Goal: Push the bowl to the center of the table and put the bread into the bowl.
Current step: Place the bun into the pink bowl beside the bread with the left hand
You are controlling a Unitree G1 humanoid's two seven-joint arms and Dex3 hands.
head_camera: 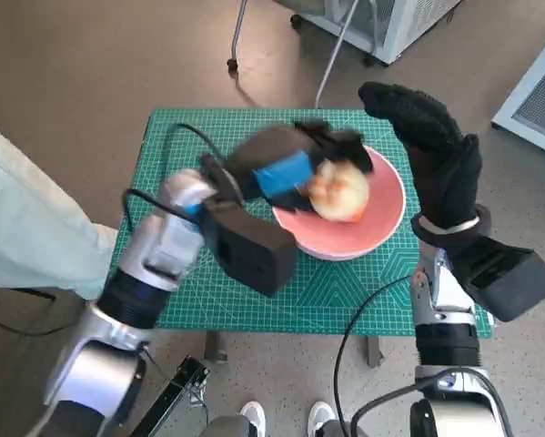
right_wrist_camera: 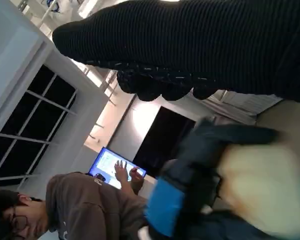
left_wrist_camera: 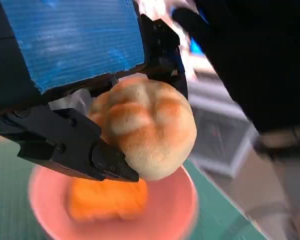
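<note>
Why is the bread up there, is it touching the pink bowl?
Apart. The left wrist view shows the bread held by the left hand above the bowl.

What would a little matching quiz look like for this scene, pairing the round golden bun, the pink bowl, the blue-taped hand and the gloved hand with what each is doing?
Things:
1. round golden-brown bread bun
2. shallow pink bowl
3. left hand, black with blue tape
4. right hand in a black knitted glove

States:
A. raised beside the bowl, holding nothing
B. sits on the green cutting mat, with an orange item inside it
C. grips the bun
D. held in the air above the bowl

Pairs: 1-D, 2-B, 3-C, 4-A
</note>
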